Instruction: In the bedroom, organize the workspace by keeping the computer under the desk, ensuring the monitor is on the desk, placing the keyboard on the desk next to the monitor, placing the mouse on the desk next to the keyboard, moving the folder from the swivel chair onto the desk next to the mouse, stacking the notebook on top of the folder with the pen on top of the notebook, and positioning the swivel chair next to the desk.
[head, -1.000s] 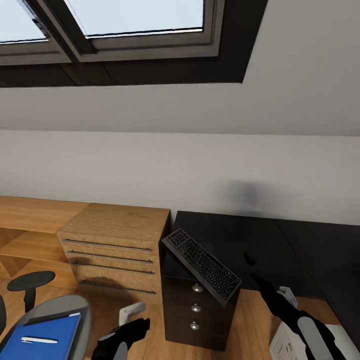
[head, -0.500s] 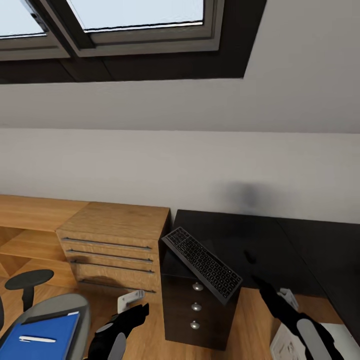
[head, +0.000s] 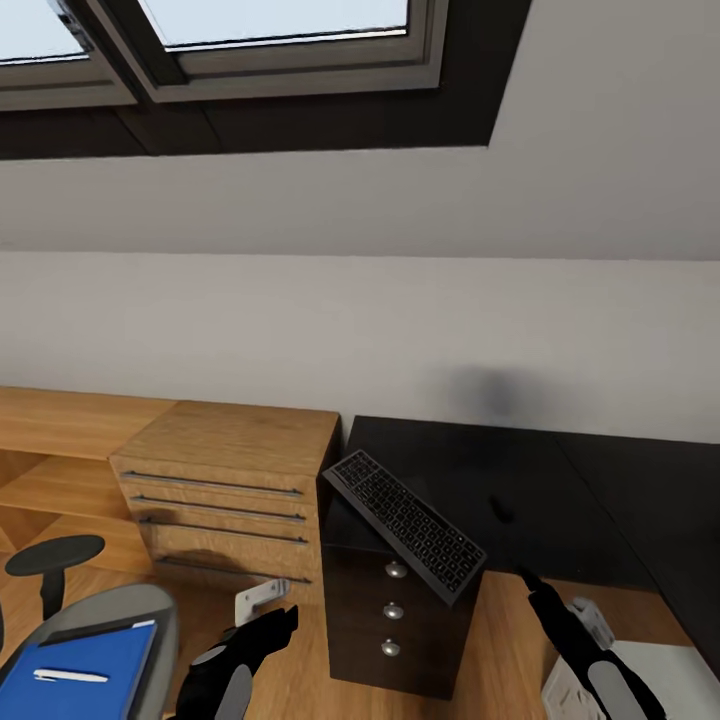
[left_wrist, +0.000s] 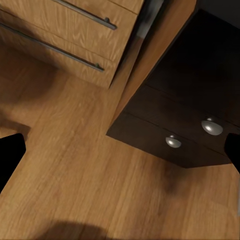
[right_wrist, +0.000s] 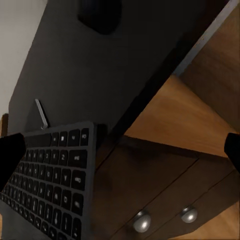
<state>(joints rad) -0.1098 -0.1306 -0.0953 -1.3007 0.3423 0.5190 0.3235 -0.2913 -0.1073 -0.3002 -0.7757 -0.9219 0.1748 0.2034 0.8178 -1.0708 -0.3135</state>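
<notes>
Black keyboard (head: 408, 525) lies tilted on the dark desk (head: 560, 500), one end overhanging its drawer unit (head: 395, 625); the mouse (right_wrist: 100, 14) sits farther in. I see my right gripper (head: 560, 625) and left gripper (head: 262, 635) both spread, holding nothing. Blue folder (head: 85, 668) with pen (head: 60, 676) rests on the swivel chair (head: 150, 620).

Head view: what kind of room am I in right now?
Probably an attic bedroom or home-office corner: a skylight is set in the sloped ceiling, a black desk holds a keyboard, and a swivel chair stands on the wood floor.
</notes>
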